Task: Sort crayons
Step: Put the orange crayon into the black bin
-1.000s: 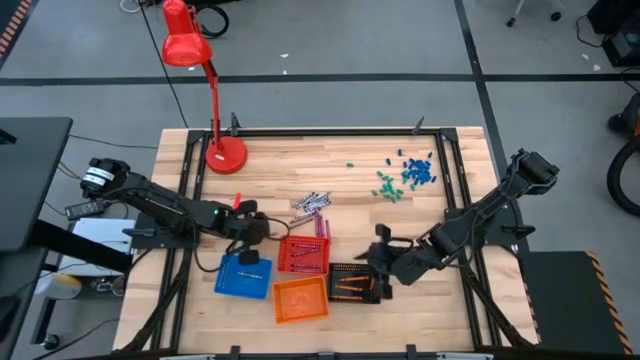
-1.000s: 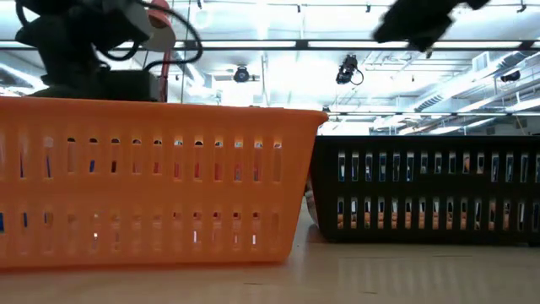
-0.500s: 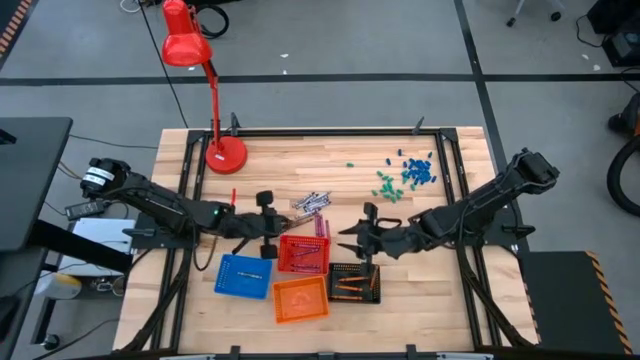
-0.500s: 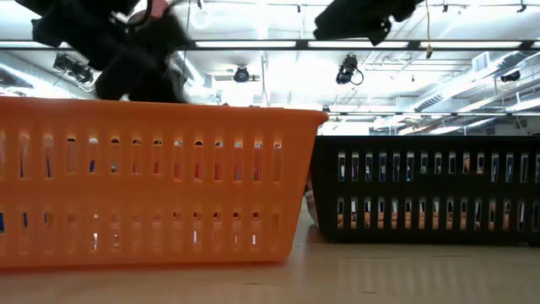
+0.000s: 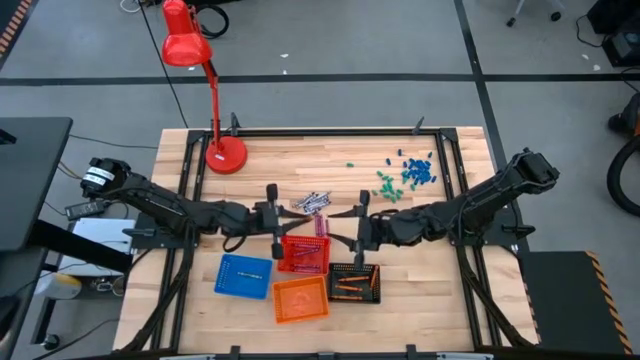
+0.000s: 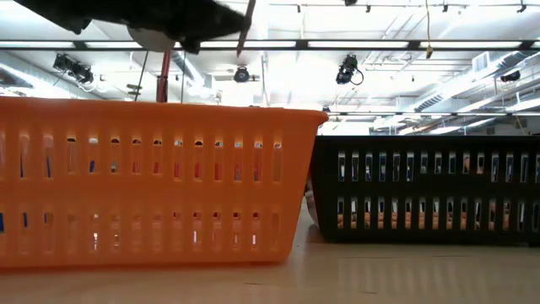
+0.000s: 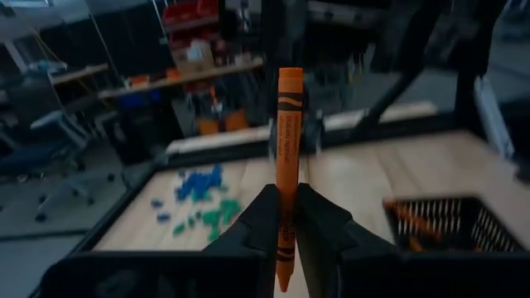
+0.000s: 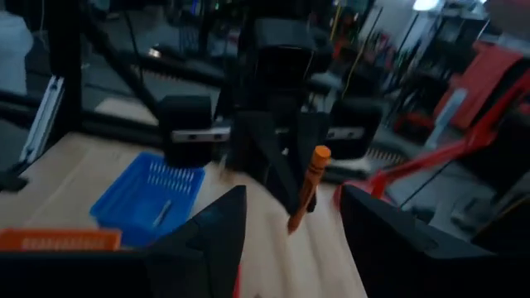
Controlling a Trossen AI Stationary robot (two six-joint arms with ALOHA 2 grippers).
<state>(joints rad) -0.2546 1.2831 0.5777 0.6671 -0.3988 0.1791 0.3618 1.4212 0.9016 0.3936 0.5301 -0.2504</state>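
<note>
My left gripper (image 5: 292,220) hovers at the far left corner of the red tray (image 5: 303,255), shut on an orange crayon (image 7: 287,157), which also shows in the right wrist view (image 8: 305,187). My right gripper (image 5: 338,228) is open and empty, level, facing the left gripper from the right, above the gap between the red tray and the black tray (image 5: 354,283). A pile of grey crayons (image 5: 312,202) lies on the table just beyond. Orange crayons (image 5: 350,288) lie in the black tray. A grey one (image 5: 250,275) lies in the blue tray (image 5: 244,276). My left gripper pinches the orange crayon between its two fingers near the pointed lower end (image 7: 284,217). The fingers lie level, pointing toward the table's right, across the crayon. The crayon stands nearly upright, flat end (image 7: 290,74) up, lifted clear of table and trays.
An orange tray (image 5: 300,299) stands near the front edge, filling the low view's left (image 6: 152,181). Small green and blue bits (image 5: 405,175) lie at the far right. A red desk lamp (image 5: 225,152) stands at the far left.
My left gripper has risen from over the blue tray and gone toward the table's right and far side, to the red tray's far left corner, turning level. My right gripper has left the black tray and gone left and toward the far edge, up to the left gripper.
</note>
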